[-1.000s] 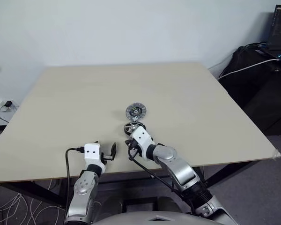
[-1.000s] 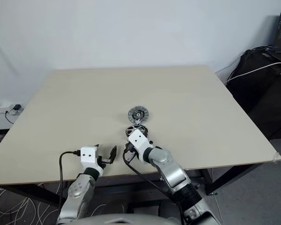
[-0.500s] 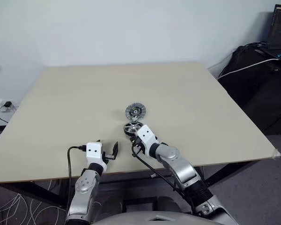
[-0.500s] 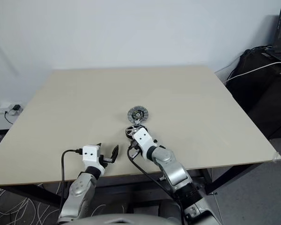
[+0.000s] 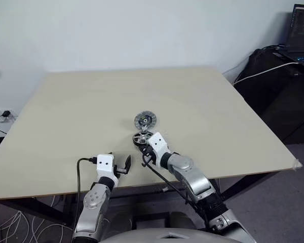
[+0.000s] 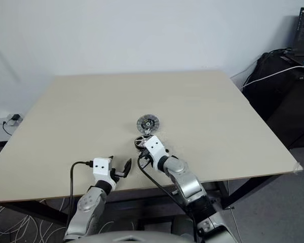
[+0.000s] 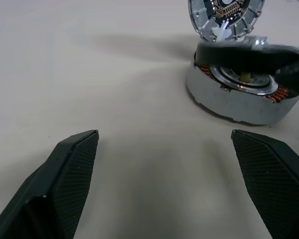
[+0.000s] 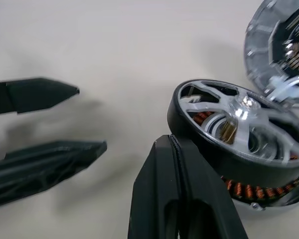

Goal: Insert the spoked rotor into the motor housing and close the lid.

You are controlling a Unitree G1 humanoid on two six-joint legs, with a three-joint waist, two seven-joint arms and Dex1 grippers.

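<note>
Silver spokes and a dark rim: that's your spoked rotor (image 8: 234, 127), and in the right wrist view you can see it sitting tilted on top of the motor housing (image 7: 239, 97), not dropped in flat, with the copper coils peeking out under its low edge. From the head camera the pair sits just below the middle of the frame on the beige table (image 5: 66, 116). The lid (image 5: 144, 120) stands open right behind it, propped up on edge, inner segmented rim and dark centre facing you. Your right gripper (image 8: 177, 149) is pinched fully shut, nothing between the fingers, and its tip is pressed up against the rotor's dark rim on the near side. Can't tell how hard it's touching, but there's no gap showing. Your left gripper (image 6: 118, 168) hangs at the lower left of centre near the table's front edge, jaws spread wide and empty, pointed toward the housing but apart from it. Off at the upper right you've got a laptop (image 5: 301, 23) on dark bags.
</note>
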